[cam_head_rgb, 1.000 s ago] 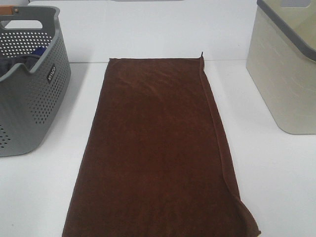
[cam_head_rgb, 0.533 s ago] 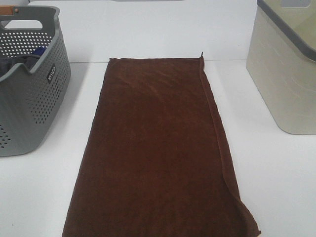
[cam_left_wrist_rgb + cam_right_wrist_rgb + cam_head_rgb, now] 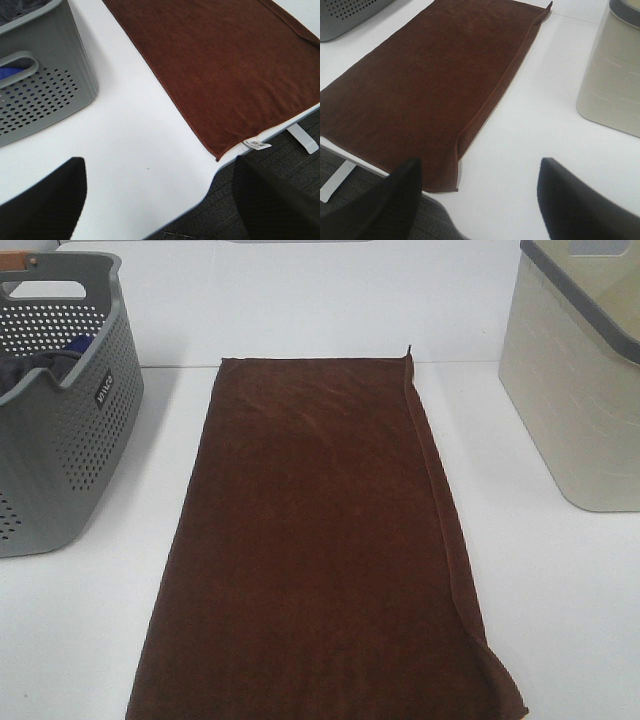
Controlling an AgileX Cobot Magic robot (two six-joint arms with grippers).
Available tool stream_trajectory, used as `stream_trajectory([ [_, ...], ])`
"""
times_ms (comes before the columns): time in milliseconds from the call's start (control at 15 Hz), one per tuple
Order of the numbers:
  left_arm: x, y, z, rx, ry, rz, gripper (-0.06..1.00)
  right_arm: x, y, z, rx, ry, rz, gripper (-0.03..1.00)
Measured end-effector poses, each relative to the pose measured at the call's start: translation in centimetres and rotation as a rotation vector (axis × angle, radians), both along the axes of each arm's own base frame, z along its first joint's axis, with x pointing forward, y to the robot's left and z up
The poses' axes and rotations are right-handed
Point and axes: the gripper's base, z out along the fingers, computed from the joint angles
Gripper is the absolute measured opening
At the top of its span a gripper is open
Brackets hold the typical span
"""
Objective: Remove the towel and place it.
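Exterior high view: the towel (image 3: 320,550) is lying flat and spread out down the middle of the white desk (image 3: 560,600), its far short edge reaching toward the back edge and its near end running to the front edge. A hemmed edge is running along its right long side, slightly turned over near the front right corner. The grey perforated basket (image 3: 70,430) is sitting near the back left corner of the desk, apart from the towel, with blue and dark cloth (image 3: 55,355) showing inside it. The beige bin (image 3: 585,390) is standing near the back right corner, also apart from the towel. No arm is showing in this view.

Left wrist view: the left gripper (image 3: 160,200) is hanging above the front left part of the desk – fingers (image 3: 47,200) spread wide, nothing between them. The towel's front left corner is lying at the desk's front edge, with a small white label (image 3: 257,145) sticking out past it. The grey basket is sitting just beside, not touching the towel.

Right wrist view: the right gripper (image 3: 475,200) is hovering over the front edge of the desk near the towel's front right corner – fingers (image 3: 580,205) wide apart, holding nothing. The beige bin is standing well off to the side of the towel's hemmed edge.
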Motion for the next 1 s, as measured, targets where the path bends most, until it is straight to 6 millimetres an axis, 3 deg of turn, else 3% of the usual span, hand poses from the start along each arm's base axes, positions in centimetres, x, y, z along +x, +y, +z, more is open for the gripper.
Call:
stream_trajectory([
  [200,0.0,0.0,0.0,-0.001,0.0,0.011,0.76,0.0,0.1,-0.1,0.006,0.002,-0.033,0.63],
  [533,-1.7,0.6,0.1,-0.028,-0.131,0.304,0.76,0.2,0.3,-0.1,0.011,0.002,-0.248,0.63],
  [1000,-2.0,0.6,0.0,-0.03,-0.147,0.329,0.76,0.1,0.3,0.0,0.018,-0.004,-0.257,0.63],
])
